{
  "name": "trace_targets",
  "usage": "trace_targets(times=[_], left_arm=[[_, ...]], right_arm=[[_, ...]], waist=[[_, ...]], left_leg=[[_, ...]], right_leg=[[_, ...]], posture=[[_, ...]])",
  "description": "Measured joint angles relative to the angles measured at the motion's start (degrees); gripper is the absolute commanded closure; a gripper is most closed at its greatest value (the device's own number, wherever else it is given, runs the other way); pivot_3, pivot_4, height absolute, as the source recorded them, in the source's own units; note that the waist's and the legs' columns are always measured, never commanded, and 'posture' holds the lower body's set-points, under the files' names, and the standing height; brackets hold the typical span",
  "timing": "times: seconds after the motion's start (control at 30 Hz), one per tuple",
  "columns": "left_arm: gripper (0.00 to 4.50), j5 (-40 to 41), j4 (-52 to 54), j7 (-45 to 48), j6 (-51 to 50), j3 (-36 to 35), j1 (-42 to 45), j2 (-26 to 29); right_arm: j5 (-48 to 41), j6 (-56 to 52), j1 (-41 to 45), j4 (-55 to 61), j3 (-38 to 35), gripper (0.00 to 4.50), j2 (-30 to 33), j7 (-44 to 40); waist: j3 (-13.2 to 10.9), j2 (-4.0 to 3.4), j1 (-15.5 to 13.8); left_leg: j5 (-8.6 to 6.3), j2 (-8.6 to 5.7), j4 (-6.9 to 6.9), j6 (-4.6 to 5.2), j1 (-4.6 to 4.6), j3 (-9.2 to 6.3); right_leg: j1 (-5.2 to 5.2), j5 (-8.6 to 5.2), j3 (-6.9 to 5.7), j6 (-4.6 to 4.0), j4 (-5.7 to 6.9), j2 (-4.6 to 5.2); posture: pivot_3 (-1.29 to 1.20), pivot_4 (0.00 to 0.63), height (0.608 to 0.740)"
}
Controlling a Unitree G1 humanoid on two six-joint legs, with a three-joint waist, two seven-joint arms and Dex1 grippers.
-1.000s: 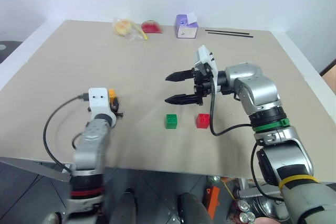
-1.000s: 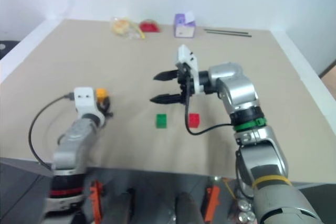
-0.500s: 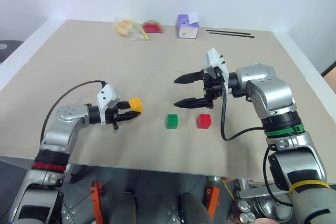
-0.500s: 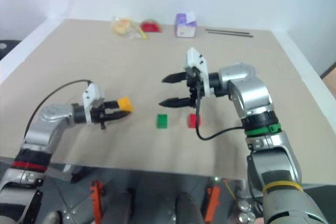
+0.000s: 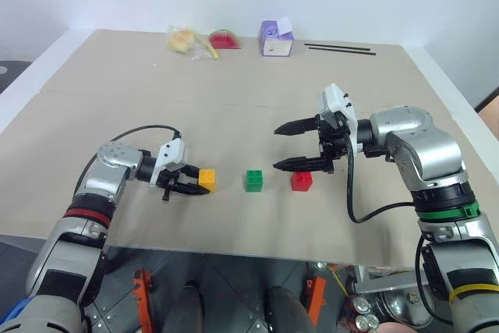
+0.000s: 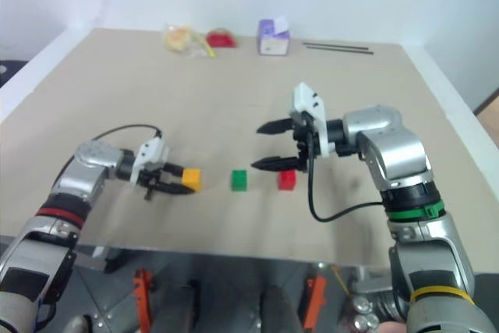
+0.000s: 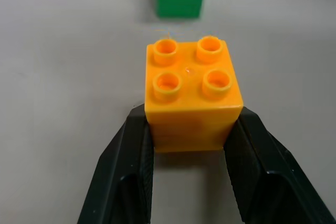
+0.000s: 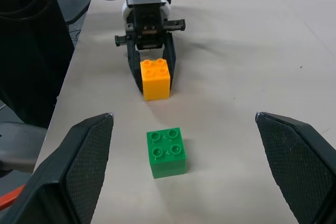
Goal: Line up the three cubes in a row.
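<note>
Writing: none readable on the cubes or on the purple-and-white box (image 5: pixel 276 39) at the table's (image 5: pixel 117 99) far edge.
Yellow-orange cube (image 5: pixel 207 179): studs up, at the near left of the table, pinched between the left gripper's (image 5: pixel 194 182) fingers (image 7: pixel 126 174), in line with the green.
Green cube (image 5: pixel 253 181): studs up, in the middle, apart from both neighbours.
Red cube (image 5: pixel 302 181): right end of the line, just beside the lower right finger.
Long axis: none, all squarish.
Right gripper (image 5: pixel 281 146): spread wide, holding nothing, above the red cube.
</note>
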State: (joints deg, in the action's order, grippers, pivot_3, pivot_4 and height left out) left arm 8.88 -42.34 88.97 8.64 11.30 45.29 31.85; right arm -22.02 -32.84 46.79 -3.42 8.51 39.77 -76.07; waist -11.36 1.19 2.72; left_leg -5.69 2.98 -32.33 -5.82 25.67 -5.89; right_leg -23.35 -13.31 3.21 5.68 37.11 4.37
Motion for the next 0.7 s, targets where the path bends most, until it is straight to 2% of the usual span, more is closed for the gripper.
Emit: trace_targets(times=[0.23, 0.3, 0.43, 0.5, 0.7], left_arm=[[3.18, -1.39, -2.34, 0.77, 1.73, 0.09, 1.64, -0.73], [2.12, -1.61, -2.56, 0.76, 2.16, 0.07, 1.76, -0.94], [0.86, -2.26, -3.27, 1.92, 2.83, 0.18, 1.75, -1.12], [0.09, -2.30, -3.28, 2.79, 2.82, 0.22, 1.72, -1.12], [0.04, -2.18, -2.85, 2.96, 2.13, 0.07, 1.44, -1.09]], right_arm=[[-0.65, -0.63, -0.17, 0.98, -0.03, 0.00, 0.18, 1.00], [-0.93, -0.71, -0.30, 1.10, -0.03, 0.00, 0.19, 1.10], [-1.24, -0.72, -0.35, 1.10, -0.03, 0.00, 0.64, 1.19], [-1.30, -0.71, -0.35, 1.10, -0.03, 0.00, 0.66, 1.20], [-1.31, -0.56, -0.34, 1.05, -0.02, 0.00, 0.65, 1.20]], waist=[[0.00, 0.00, 0.00], [0.00, 0.00, -0.03], [0.00, 0.00, -0.09], [0.00, 0.00, -0.14], [0.00, 0.00, -0.06]], left_leg=[[0.00, 0.00, -0.01, 0.00, 0.00, 0.00], [0.00, 0.00, -0.01, 0.00, 0.00, 0.00], [0.01, 0.00, -0.02, 0.01, 0.00, 0.00], [0.06, 0.00, -0.05, 0.09, 0.00, 0.00], [0.24, 0.00, -0.07, 0.26, 0.00, 0.00]], right_leg=[[0.01, 0.01, 0.01, 0.02, 0.00, 0.00], [0.02, 0.02, 0.00, 0.04, 0.00, 0.00], [0.03, 0.02, 0.00, 0.03, 0.01, 0.00], [0.03, 0.07, 0.00, -0.03, 0.02, 0.00], [0.03, 0.27, 0.00, -0.18, 0.02, 0.00]], posture=[[0.00, 0.150, 0.740], [0.00, 0.150, 0.740], [0.00, 0.150, 0.740], [0.00, 0.150, 0.740], [0.00, 0.150, 0.740]])
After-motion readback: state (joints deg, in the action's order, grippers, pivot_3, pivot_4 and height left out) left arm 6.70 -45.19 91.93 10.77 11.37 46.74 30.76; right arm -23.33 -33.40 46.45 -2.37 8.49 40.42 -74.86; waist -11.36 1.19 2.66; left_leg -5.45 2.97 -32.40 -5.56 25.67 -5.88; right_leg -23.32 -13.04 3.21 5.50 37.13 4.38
